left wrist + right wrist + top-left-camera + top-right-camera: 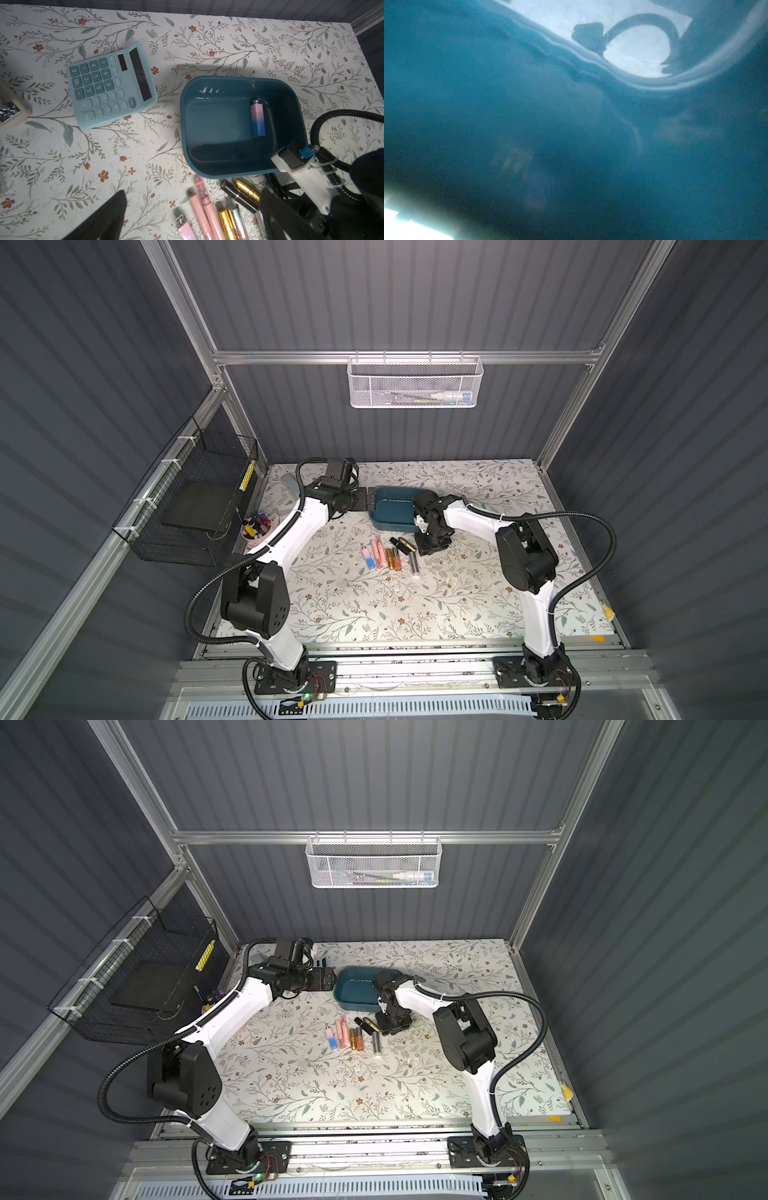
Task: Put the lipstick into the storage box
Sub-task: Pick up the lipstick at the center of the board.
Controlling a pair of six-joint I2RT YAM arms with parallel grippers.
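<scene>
My right claw (430, 546), its opening impossible to tell, hangs beside the gold lipstick tube (246, 190), probably meant for the nearby shallow teal plastic storage box (390, 507).

Left fingers (108, 218) spread; right wrist (430, 512) points down.

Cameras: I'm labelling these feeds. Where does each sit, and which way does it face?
Top views: high at the cell's front, looking down toward the back wall; left arm and right arm show whole.
Left wrist: on the left arm, looking down at calculator, storage box and the lipstick inside; its own dark finger and the right arm's wrist show.
Right wrist: close against blurred teal plastic, probably the storage box; no gripper visible.
Shared: top and left wrist views both show the box and loose lipsticks.
</scene>
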